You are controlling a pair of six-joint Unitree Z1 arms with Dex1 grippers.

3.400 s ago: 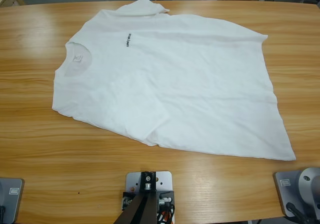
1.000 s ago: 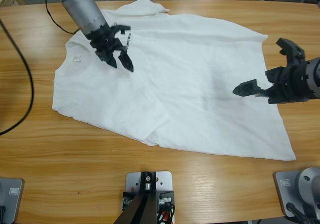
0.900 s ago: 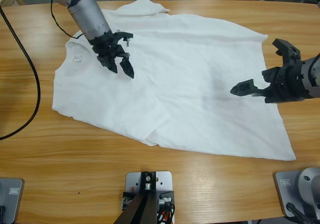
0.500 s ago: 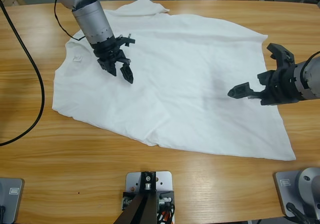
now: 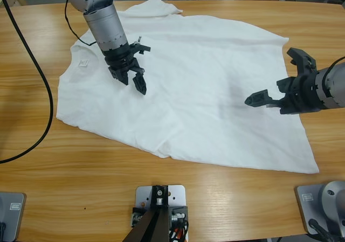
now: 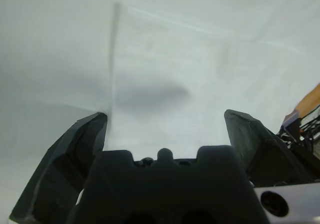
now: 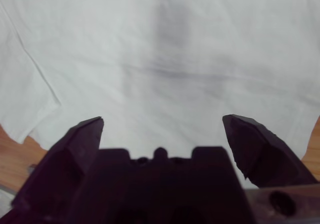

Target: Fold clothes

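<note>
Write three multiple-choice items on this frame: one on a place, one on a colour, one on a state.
1. Where is the left gripper?
A. Over the T-shirt's chest, near the neck
B. Over bare table
C. At the hem corner

2. What colour is the T-shirt?
A. Blue
B. White
C. Black

3. What is the right gripper's state?
A. Shut on cloth
B. Open, holding nothing
C. Out of view

Answers:
1. A: the left gripper is above the T-shirt, beside the neck.
2. B: the cloth is white against the wooden table.
3. B: the right gripper has its jaws spread wide with nothing between them.
</note>
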